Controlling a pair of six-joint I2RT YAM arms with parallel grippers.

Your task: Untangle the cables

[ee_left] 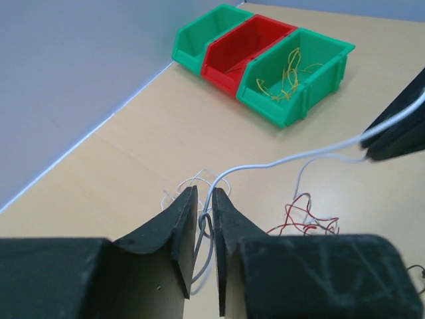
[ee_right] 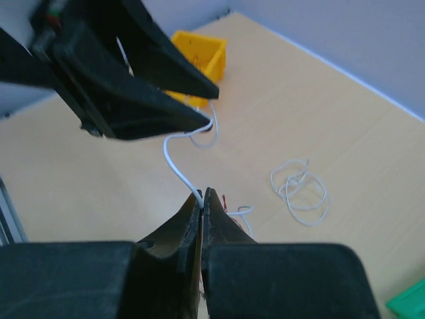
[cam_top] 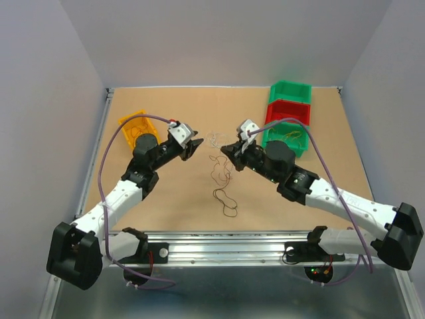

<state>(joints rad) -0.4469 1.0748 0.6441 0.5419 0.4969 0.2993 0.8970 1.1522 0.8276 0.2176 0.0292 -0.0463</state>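
My right gripper (ee_right: 202, 191) — jaws pinched shut on thin whitish wire (ee_right: 174, 161), strung to my left gripper (ee_left: 204, 194), jaws narrowly apart around it. Loose dark curly cables (cam_top: 221, 176) at centre of tan table (cam_top: 166, 199) — well apart from green and red plastic bins (cam_top: 289, 109) at far-right edge.

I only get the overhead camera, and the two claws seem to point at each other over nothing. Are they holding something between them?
Observer: Yes. The right wrist camera shows the right gripper shut on a thin white wire that runs across to the left gripper.
Operator: Is the left one pinching it too?
Observer: Its own camera shows a narrow gap between its fingers, with the wire passing through.
Operator: Anything else nearby?
Observer: A red wire lies tangled on the table beside them.
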